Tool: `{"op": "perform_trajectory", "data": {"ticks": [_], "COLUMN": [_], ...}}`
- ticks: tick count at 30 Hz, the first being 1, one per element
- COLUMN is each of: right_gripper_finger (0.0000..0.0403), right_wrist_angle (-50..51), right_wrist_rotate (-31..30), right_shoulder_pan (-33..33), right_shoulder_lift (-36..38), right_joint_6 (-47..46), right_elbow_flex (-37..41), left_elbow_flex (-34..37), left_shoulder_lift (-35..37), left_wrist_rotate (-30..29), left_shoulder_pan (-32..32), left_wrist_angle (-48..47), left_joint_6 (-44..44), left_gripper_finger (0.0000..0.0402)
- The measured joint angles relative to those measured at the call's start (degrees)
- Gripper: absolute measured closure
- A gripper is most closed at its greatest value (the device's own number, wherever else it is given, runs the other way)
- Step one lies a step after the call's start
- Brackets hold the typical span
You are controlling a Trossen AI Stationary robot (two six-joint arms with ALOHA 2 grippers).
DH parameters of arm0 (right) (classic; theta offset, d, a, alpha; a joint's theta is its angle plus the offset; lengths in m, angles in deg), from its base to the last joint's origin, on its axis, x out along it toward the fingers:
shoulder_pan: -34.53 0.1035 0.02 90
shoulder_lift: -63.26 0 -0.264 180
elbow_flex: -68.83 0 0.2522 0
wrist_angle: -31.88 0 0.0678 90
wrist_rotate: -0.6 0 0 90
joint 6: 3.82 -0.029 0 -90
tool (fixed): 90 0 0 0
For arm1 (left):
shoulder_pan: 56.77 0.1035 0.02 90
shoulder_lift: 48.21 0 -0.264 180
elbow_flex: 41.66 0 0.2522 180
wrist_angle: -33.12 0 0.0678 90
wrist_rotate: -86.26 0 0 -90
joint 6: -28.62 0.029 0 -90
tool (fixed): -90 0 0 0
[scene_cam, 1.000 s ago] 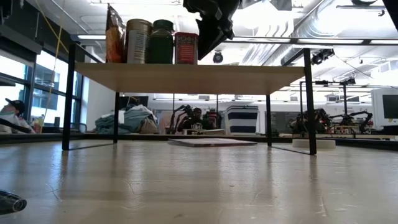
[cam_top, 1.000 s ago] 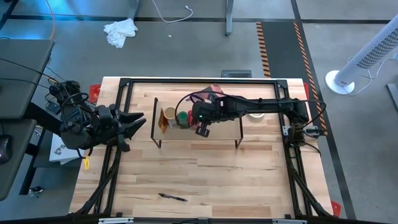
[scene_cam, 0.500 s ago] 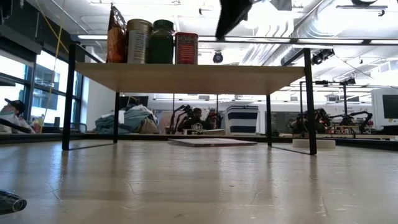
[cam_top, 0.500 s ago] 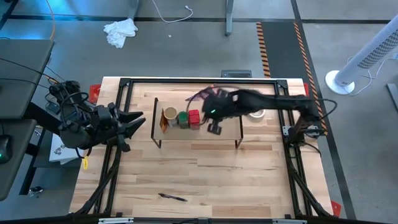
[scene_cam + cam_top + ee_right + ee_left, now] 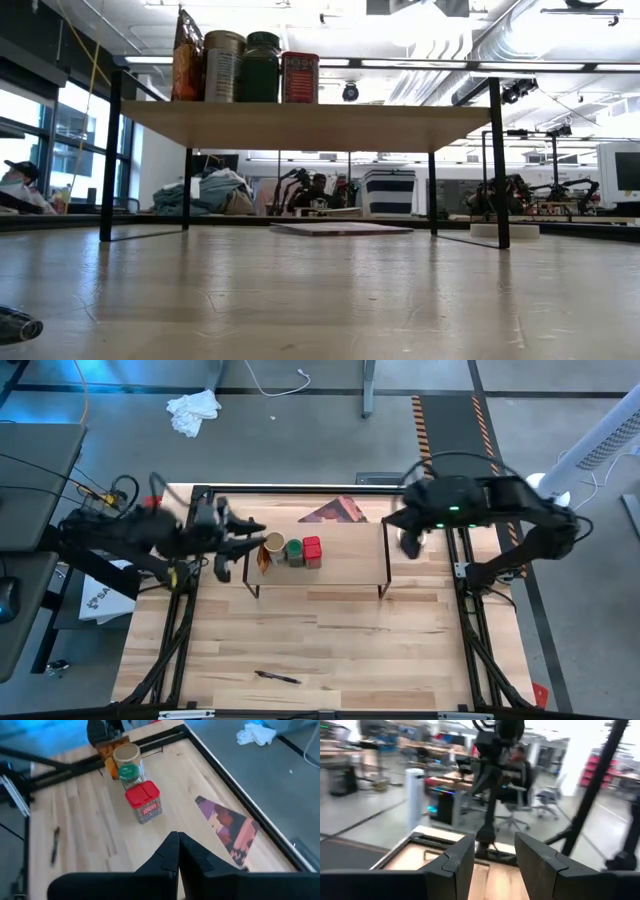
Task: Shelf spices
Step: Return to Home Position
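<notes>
Now our right gripper (image 5: 177, 840) is no longer over the tin (image 5: 312, 551). It sits back past the right end of the shelf (image 5: 345, 565), fingers pressed together on nothing. Our left gripper (image 5: 492, 857) is no longer out at the left edge of the table (image 5: 330, 640). It is up by the shelf's left end, fingers spread and empty.

On the shelf the four spices stand exactly as they do a second ago, in one close row at the left end: packet (image 5: 185, 58), tan jar (image 5: 223, 66), green jar (image 5: 261, 67), tin. We judge the shelving done, with only the retreat to rest left. The left gripper's reach inward looks odd for that, so the packet beside it is the thing at risk.

Much is hard to read. The high view smears both grippers, so we cannot tell whether the left fingers touch the shelf or the packet. The low view shows neither gripper, and the blurred left wrist view shows none of the spices.

Farther off, the card (image 5: 338, 510) lies behind the shelf. Our right arm (image 5: 480, 500) covers whatever lies beyond the shelf's right end.
</notes>
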Motion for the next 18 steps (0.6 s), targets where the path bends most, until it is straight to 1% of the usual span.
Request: {"op": "perform_trajectory", "data": {"ticks": [2, 3, 5, 7, 9, 11, 14, 16, 18], "right_gripper_finger": [0.0403, 0.0403, 0.0403, 0.0403, 0.0403, 0.0403, 0.0403, 0.0403, 0.0403], "right_wrist_angle": [2.2, 3.3, 4.9, 6.0, 6.4, 7.2, 8.3, 9.6, 11.3], "right_wrist_rotate": [-1.9, -3.1, -6.6, -10.9, -15.6, -20.4, -26.6, -28.9, -29.9], "right_shoulder_pan": [1.7, 2.8, 5.9, 9.5, 13.1, 16.5, 20.8, 22.9, 24.4], "right_shoulder_lift": [2.4, 3.5, 5.6, 7.3, 8.7, 9.5, 9.9, 9.9, 9.9], "right_joint_6": [-3.7, -5.5, -9.0, -12.4, -15.3, -17.9, -21.3, -23.7, -26.3], "right_elbow_flex": [0.0, 0.0, 0.0, 0.0, 0.0, 0.0, 0.0, 0.0, 0.0], "left_elbow_flex": [0.0, 0.0, 0.0, 0.0, 1.5, 6.2, 17.3, 25.5, 32.2], "left_shoulder_lift": [-0.1, -0.1, 0.5, 1.4, 2.8, 5.2, 9.7, 12.7, 15.4], "left_wrist_rotate": [9.0, 12.5, 17.2, 20.1, 20.8, 20.3, 18.2, 16.8, 15.4], "left_shoulder_pan": [6.3, 9.0, 13.0, 15.0, 15.5, 15.3, 14.4, 13.8, 13.5], "left_wrist_angle": [-1.0, -2.1, -4.3, -4.9, -3.1, 1.5, 13.2, 23.2, 31.0], "left_joint_6": [-1.0, -1.6, -2.9, -3.7, -4.0, -5.1, -9.2, -12.0, -14.2], "left_gripper_finger": [0.0264, 0.0264, 0.0264, 0.0264, 0.0264, 0.0264, 0.0264, 0.0264, 0.0264]}}
